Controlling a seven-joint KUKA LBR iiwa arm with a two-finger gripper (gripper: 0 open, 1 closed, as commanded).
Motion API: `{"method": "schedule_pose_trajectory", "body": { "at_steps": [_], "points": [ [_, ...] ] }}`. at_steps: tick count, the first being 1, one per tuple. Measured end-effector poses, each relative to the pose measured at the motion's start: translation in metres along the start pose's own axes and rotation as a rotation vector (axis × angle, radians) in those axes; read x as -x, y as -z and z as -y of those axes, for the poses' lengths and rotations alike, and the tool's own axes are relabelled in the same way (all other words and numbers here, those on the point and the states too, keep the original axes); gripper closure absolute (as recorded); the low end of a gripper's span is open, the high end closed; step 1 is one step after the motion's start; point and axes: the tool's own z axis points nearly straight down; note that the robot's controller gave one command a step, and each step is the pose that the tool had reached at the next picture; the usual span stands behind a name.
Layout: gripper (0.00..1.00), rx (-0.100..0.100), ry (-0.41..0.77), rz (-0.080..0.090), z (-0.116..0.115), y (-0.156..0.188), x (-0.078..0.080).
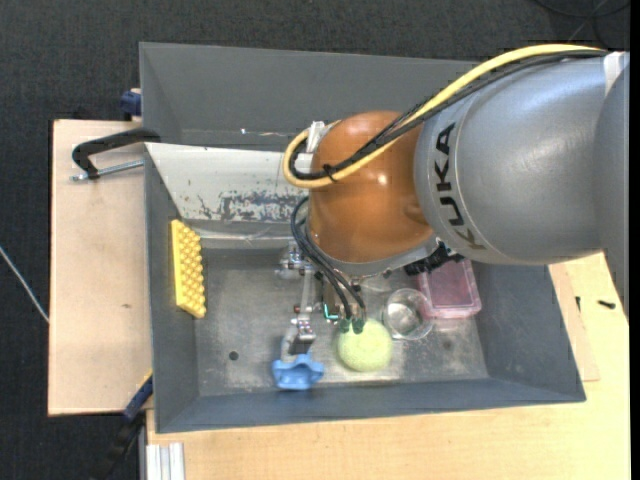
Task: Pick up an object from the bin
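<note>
1. Arm (530, 158) in from the right, wrist down; gripper (298, 336) just above one blue piece (296, 373) by the bin's (300, 88) near wall; its grip cannot be told.
2. Rightward: one yellow-green ball (364, 349), one clear cup (404, 315), one pink box (450, 290).
3. Left: one yellow studded block (187, 268).

Small blue lumpy piece (297, 372), by bin's (230, 313) front wall

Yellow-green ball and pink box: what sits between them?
A small clear cup lies between the yellow-green ball and the pink box, as the camera view shows.
</note>
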Motion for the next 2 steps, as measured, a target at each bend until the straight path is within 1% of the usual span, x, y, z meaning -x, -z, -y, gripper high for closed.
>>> {"method": "schedule_pose_trajectory", "body": {
  "at_steps": [1,2],
  "points": [
    [0.0,0.002,-0.003,0.009,0.001,0.004,0.002],
    [0.0,0.003,0.158,0.017,0.01,-0.034,0.003]
  ]
}}
